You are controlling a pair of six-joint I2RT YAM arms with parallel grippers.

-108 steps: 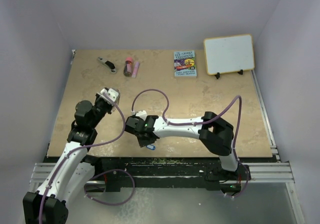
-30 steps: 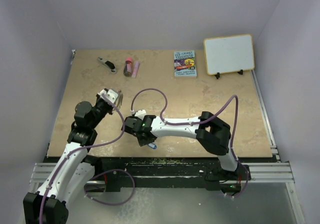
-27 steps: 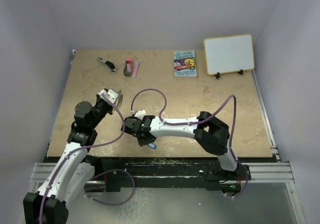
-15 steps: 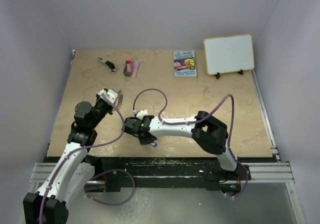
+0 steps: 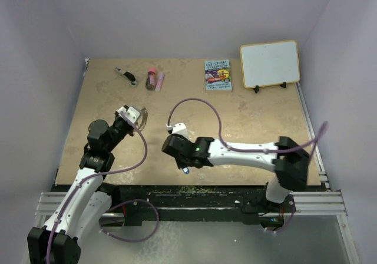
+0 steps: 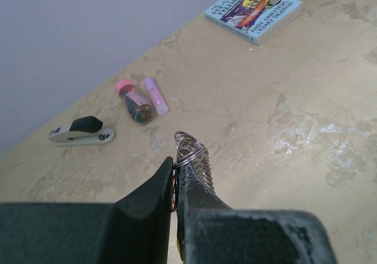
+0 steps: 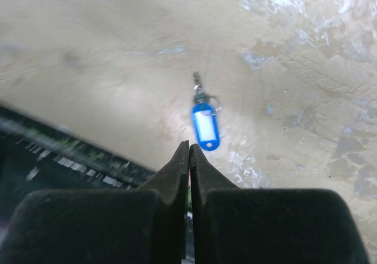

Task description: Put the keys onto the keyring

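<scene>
Now | right end effector (image 7: 189, 149) pressed together | blue key (image 7: 205, 128) just beyond tips (on table (image 7: 306, 58))

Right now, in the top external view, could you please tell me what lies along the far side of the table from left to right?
Black-and-silver clip-like tool → dark red tube → pale pink stick → small book → yellow-framed whiteboard.

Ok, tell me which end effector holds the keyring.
The left end effector: the keyring pokes from its shut tips. The right end effector is shut on nothing.
</scene>
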